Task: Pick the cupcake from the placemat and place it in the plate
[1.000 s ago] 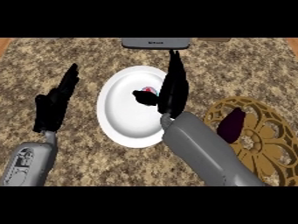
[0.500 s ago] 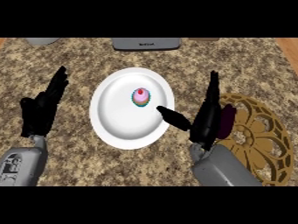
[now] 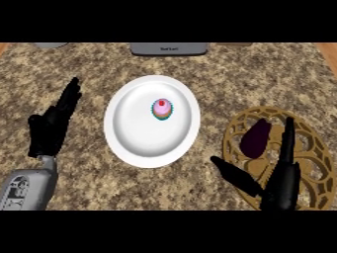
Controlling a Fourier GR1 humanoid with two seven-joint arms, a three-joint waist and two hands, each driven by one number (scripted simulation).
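Cupcake (image 3: 161, 109) sat on the white plate (image 3: 138, 143), in the plate's upper half and a little right of its middle, with pink frosting and a red dot on top. It lay well apart from both hands: up and to the left of the right hand (image 3: 282, 185), and to the right of the left hand (image 3: 51, 129).

The right hand was open and held nothing; its fingers were straight and pointed up, and its thumb stuck out toward the left, ending near the plate's lower right rim without touching it. This hand showed over the lower part of the round golden placemat (image 3: 306, 148), whose cut-out pattern spread out behind and above it. A dark purple thing (image 3: 256, 139) lay on the placemat just up and left of the right hand's fingers; what it was could not be told.

The left hand was open too, fingers straight and slanting up to the right, just beside the plate's left rim. A grey appliance (image 3: 169, 48) stood far above both hands on the speckled counter (image 3: 222, 79).
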